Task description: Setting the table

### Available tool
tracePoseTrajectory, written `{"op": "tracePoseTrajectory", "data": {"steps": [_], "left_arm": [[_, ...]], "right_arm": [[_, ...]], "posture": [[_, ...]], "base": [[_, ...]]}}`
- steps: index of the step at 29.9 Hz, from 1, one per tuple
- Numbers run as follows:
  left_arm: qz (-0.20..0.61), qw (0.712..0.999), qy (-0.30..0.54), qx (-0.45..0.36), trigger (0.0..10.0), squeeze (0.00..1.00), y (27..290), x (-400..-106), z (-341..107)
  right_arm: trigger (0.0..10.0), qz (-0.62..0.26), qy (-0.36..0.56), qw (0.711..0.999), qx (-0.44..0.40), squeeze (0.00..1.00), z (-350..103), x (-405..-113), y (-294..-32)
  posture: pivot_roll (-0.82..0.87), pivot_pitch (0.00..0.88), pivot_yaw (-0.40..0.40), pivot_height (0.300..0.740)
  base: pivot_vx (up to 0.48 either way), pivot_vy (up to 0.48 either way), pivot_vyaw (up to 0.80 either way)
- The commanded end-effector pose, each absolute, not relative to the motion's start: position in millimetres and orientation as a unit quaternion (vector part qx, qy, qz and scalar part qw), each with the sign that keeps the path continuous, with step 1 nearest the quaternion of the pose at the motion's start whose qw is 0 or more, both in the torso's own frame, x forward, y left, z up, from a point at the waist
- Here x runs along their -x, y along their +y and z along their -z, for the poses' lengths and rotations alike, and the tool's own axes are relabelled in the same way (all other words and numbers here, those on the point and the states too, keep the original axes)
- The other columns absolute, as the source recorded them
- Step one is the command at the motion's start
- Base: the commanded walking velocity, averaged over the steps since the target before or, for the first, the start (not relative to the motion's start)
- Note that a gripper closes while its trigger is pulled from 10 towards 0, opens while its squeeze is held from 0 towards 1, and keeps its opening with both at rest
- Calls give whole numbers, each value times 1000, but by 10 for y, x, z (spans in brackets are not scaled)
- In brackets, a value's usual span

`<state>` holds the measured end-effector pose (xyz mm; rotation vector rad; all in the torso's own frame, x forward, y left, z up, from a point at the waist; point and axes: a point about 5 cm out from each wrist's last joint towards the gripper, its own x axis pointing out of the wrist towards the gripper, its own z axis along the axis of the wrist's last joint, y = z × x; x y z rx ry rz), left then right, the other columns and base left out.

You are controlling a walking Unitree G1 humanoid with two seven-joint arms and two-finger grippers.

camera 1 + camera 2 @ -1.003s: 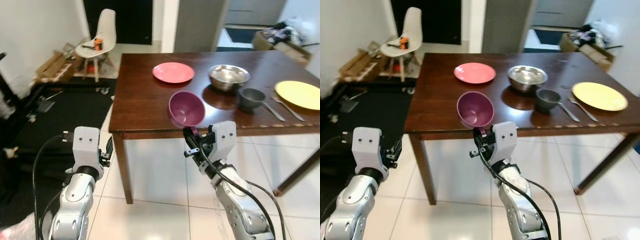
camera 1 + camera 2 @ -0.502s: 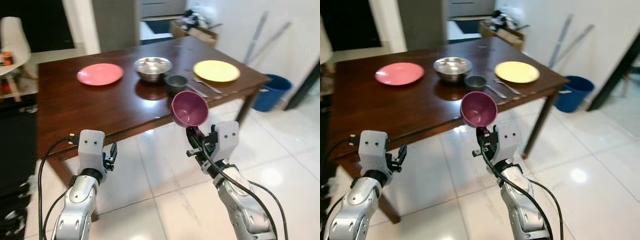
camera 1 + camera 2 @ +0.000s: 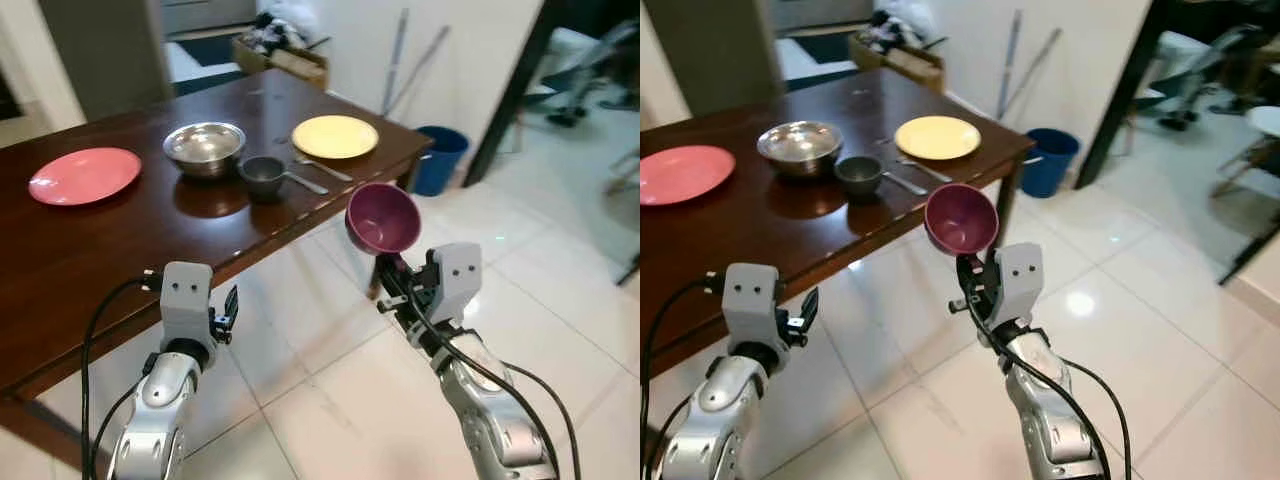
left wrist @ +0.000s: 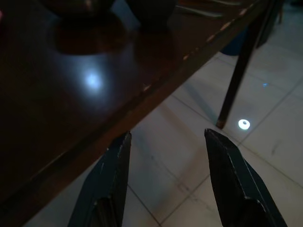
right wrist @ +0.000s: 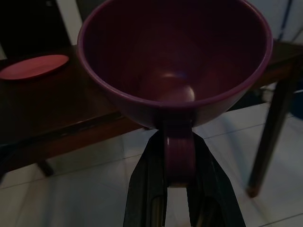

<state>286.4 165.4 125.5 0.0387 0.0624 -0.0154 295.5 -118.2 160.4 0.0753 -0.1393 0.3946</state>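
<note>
My right gripper [image 3: 391, 273] is shut on the handle of a purple cup [image 3: 381, 217], held up over the tiled floor, off the table's near right corner. The right wrist view looks into the cup [image 5: 175, 61] with the handle between the fingers [image 5: 147, 189]. My left gripper [image 4: 165, 142] is open and empty, held low beside the dark wooden table [image 3: 120, 230]. On the table sit a pink plate [image 3: 85, 174], a steel bowl [image 3: 204, 146], a small grey cup [image 3: 263, 174], a yellow plate [image 3: 335, 136] and cutlery [image 3: 310, 170].
A blue bin [image 3: 438, 158] stands past the table's far right corner, with poles leaning on the wall behind it. A cluttered box [image 3: 280, 55] lies beyond the table. Glossy white tiles [image 3: 330, 400] spread below my arms. A dark doorframe [image 3: 510, 90] rises at the right.
The whole view has swung to the right, so the table now lies at my left and open floor lies ahead. The purple cup stays in my right gripper.
</note>
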Motion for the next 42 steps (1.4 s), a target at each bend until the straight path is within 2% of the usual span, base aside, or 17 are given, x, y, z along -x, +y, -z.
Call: {"op": "tracePoseTrajectory", "data": {"steps": [1,18,27,42], "left_arm": [[10,999,39,-17,10000,0,1642,-2849,-1212],[12,999,43,-19,10000,0,1631,-2846,-1191],[50,996,74,-8,10000,0,1583,-2870,-1031],[58,996,74,-13,10000,0,1559,-2879,-1015]], "right_arm": [[10000,-190,-68,979,-34,0,-1604,-2955,-1216],[10000,-191,-58,979,-34,0,-1544,-2943,-1209],[10000,-170,18,985,-8,0,-1050,-2862,-1288],[10000,-169,14,986,-10,0,-1019,-2871,-1275]], "posture": [[-45,0,80,740],[-42,0,80,740],[-39,0,85,740],[-37,0,87,740]], "base": [[0,0,-800],[0,0,-800],[0,0,-800],[0,0,-800]]}}
